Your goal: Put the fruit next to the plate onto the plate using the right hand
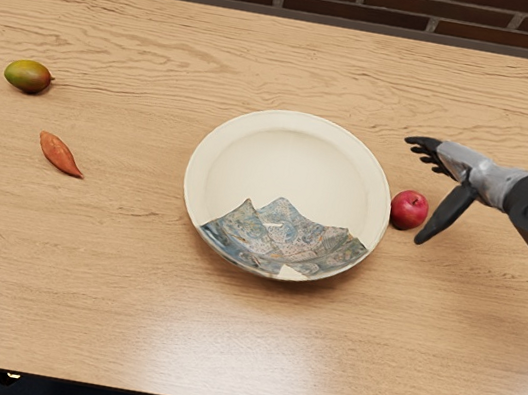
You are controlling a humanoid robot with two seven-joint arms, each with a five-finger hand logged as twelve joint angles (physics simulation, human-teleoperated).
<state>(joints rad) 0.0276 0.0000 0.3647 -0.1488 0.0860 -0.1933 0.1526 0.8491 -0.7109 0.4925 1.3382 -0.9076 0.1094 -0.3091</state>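
1. The small round red apple (pixel 408 210) lies on the light wooden table (pixel 241 336), just beside the rim of the wide cream plate with a blue-grey mountain pattern (pixel 285 161), at the plate's 3 o'clock. It is not yet on the plate.
2. The grey-and-black right hand (pixel 453 174) comes in from the right edge. Its fingers are spread apart and hold nothing: the four fingers point toward 9 o'clock and the thumb hangs toward 7 o'clock.
3. From the palm, the apple lies at about 7 to 8 o'clock, near the thumb tip; whether they touch I cannot tell.
4. The apple is nearly a ball, so it has no long axis to line up with.
5. The left arm does not show, so the right hand is the nearer one.
6. I judge the next move to be a short reach down and inward to close around the apple.
7. A green-red mango (pixel 28 75) and an orange pointed root (pixel 60 154) lie well apart, at the plate's 9 to 10 o'clock.
8. No brand, label or writing can be read.
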